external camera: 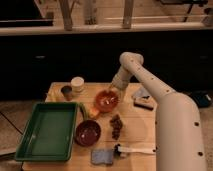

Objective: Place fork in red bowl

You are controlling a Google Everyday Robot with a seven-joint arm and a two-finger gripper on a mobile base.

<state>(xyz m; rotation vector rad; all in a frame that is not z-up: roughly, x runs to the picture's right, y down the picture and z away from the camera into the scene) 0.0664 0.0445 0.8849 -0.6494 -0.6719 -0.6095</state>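
The bright orange-red bowl (106,100) sits near the middle of the wooden table (135,125). My gripper (116,90) hangs at the end of the white arm just above the bowl's far right rim. A small pale speck inside the bowl (104,102) may be the fork; I cannot make out its shape. The dark maroon bowl (88,132) stands nearer the front.
A green tray (47,131) fills the left side. A white cup (77,83) and a small dark cup (66,91) stand at the back left. A white-handled tool with a dark head (133,149), a blue-grey sponge (103,157), a brown lump (116,126) and a dark object (143,103) lie around.
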